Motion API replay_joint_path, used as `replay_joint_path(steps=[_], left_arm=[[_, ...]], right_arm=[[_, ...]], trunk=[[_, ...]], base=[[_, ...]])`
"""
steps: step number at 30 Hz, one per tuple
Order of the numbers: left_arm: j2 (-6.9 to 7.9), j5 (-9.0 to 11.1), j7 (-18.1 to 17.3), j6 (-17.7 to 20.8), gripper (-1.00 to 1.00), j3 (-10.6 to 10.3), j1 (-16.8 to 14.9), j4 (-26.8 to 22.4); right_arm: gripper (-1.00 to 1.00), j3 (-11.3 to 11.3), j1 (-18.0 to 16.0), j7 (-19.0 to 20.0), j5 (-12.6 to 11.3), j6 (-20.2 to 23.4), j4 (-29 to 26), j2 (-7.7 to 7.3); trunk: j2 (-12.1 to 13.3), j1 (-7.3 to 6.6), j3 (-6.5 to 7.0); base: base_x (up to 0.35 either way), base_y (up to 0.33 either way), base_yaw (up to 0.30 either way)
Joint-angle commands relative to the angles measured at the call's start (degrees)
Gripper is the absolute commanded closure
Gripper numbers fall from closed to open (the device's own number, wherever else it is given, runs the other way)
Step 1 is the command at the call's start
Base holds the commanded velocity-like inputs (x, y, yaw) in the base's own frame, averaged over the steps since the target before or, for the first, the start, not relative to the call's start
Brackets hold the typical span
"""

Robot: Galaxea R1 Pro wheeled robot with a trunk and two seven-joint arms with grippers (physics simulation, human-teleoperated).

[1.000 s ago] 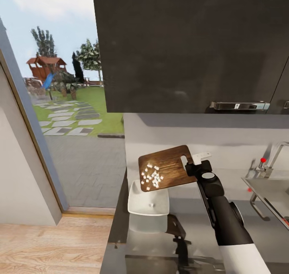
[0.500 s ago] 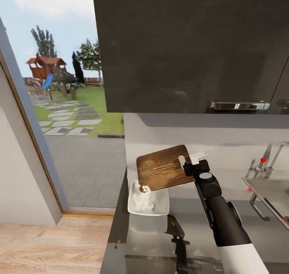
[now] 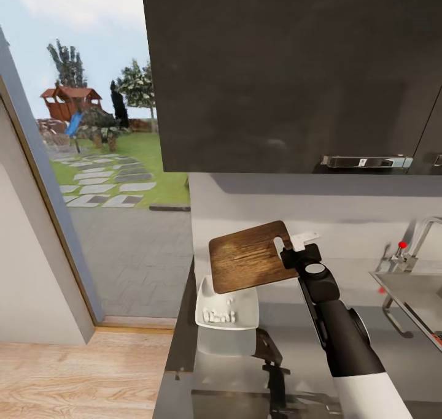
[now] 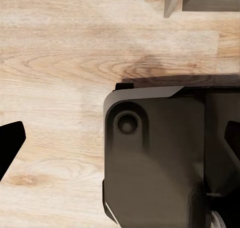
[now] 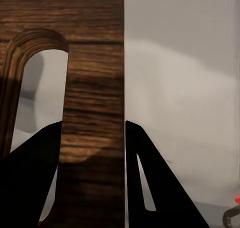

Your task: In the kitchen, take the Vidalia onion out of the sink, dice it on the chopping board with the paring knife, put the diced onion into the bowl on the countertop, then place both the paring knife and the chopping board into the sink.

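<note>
The right gripper (image 3: 293, 251) pinches the chopping board (image 3: 248, 257) by its handle end, tilted over the bowl (image 3: 227, 311) below. The diced onion (image 3: 219, 316) has slid off into the bowl; sink drop-off remains.

Dark glossy wall cabinet (image 3: 294, 69) with steel handle (image 3: 366, 161) above pale grey backsplash (image 3: 344, 213). Tall window (image 3: 98, 161) at left: lawn, stepping stones, trees, red playhouse, bright daylight. Light wood floor (image 3: 80, 376). Steel faucet (image 3: 417, 241) at right edge.
</note>
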Motion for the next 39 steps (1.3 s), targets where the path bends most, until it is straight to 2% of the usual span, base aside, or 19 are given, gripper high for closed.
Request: replay_joint_path(steps=[1,7,10,12,14,17,20,23,28,39], left_arm=[[-0.01,-0.4,0.3,-0.4,-1.0,0.2,-0.1,0.3],[-0.01,-0.4,0.3,-0.4,-1.0,0.2,-0.1,0.3],[-0.01,-0.4,0.3,-0.4,-1.0,0.1,-0.1,0.3],[-0.01,-0.4,0.3,-0.4,-1.0,0.2,-0.1,0.3],[-0.01,-0.4,0.3,-0.4,-1.0,0.2,-0.1,0.3],[-0.01,-0.4,0.3,-0.4,-1.0,0.2,-0.1,0.3],[-0.01,-0.4,0.3,-0.4,-1.0,0.2,-0.1,0.3],[-0.01,-0.4,0.3,-0.4,-1.0,0.2,-0.1,0.3],[0.06,-0.3,0.3,-0.4,-1.0,0.2,-0.1,0.3],[0.08,-0.3,0.3,-0.4,-1.0,0.1,-0.1,0.3]], right_arm=[[1.0,0.0,0.0,0.3,0.5,0.3,-0.2,-0.03],[1.0,-0.3,0.0,0.4,0.4,0.3,-0.6,-0.31],[1.0,-1.7,0.0,0.7,0.3,0.2,-0.7,-0.41],[1.0,-4.5,0.0,1.4,0.0,0.2,-0.8,-0.42],[1.0,-8.3,0.0,3.6,-0.9,0.2,-0.8,-0.41],[1.0,-13.1,0.0,11.1,-3.3,0.3,-0.8,-0.54],[1.0,-17.5,0.0,18.1,-4.3,0.3,-0.8,-0.68],[1.0,-20.3,0.0,20.4,-4.5,0.1,-0.7,-0.69],[1.0,-21.6,0.0,21.5,-4.6,-0.1,-0.6,-0.85],[1.0,-21.8,0.0,21.6,-4.6,0.1,-0.5,-2.0]], trunk=[[-0.1,0.02,-0.03],[-0.1,0.02,-0.03],[-0.1,0.02,-0.03],[-0.1,0.02,-0.03],[-0.1,0.02,-0.03],[-0.1,0.02,-0.03],[-0.1,0.02,-0.03],[-0.1,0.02,-0.03],[-0.1,0.02,-0.03],[-0.1,0.02,-0.03]], base=[[0.0,0.0,0.0],[0.0,0.0,0.0],[0.0,0.0,0.0],[0.0,0.0,0.0],[0.0,0.0,0.0],[0.0,0.0,0.0],[0.0,0.0,0.0],[0.0,0.0,0.0],[0.0,0.0,0.0],[-0.012,0.0,0.0]])
